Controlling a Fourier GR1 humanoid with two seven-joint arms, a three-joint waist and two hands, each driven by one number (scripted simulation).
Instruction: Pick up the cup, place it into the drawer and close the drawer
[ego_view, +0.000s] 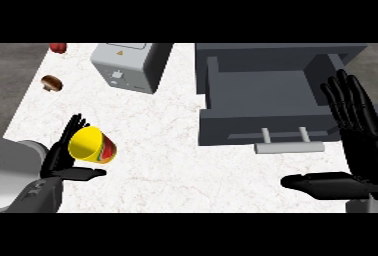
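- Two hands in frame, entering from the lower edge over a white marbled desk (162, 150).
- Left hand (63, 160), lower left: fingers (74, 127) straight and upright behind the cup, thumb out flat beneath it. Cup between fingers and thumb, fingers not curled round it.
- Cup (92, 145): yellow with red and green markings, standing upright, open mouth toward upper left. Sits at lower left of frame, well apart from the drawer. Contact with fingers: cannot tell for sure.
- Right hand (354, 125), right edge: fingers straight, pointing up, slightly spread; thumb out to the left at lower right. Holding nothing.
- Drawer (258, 90), upper right: grey, pulled open, inside bare, light grey handle (288, 146) on its front, facing the lower edge.
- Grey box appliance (129, 65) at upper centre-left.
- Small brown item (52, 82) and small red item (58, 47) in upper left, too small to identify.
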